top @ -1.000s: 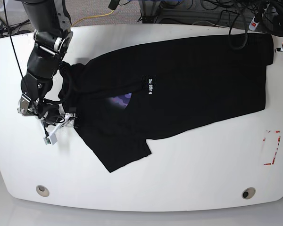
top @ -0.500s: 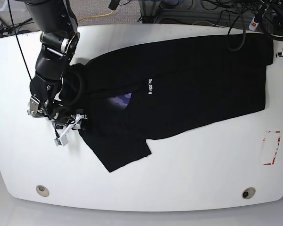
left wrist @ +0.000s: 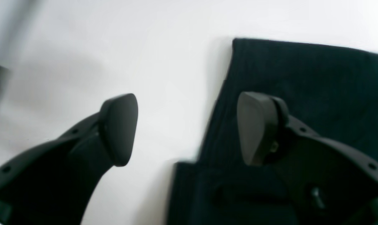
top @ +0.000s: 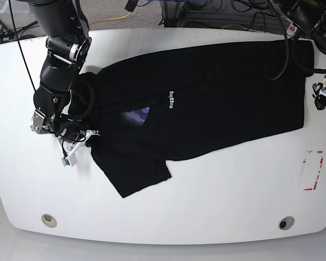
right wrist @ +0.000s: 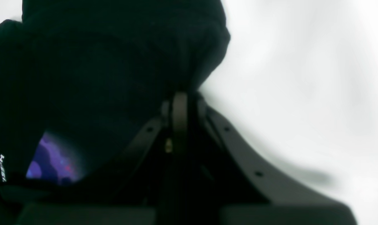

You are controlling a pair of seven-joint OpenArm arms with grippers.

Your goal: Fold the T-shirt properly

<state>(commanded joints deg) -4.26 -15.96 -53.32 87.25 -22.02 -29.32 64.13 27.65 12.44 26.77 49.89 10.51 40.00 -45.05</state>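
Lying spread across the white bench (top: 217, 201), the black cotton T-shirt (top: 217, 92) is pinched at its left edge by the right gripper (right wrist: 179, 100); the left gripper (left wrist: 185, 128) is held apart over its right hem.

White table (top: 217, 206), cables (top: 244, 11) on floor behind.

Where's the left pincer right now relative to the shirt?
The left pincer is open at the base view's right edge, straddling the T-shirt hem: one finger over the black fabric, the other over the white table.
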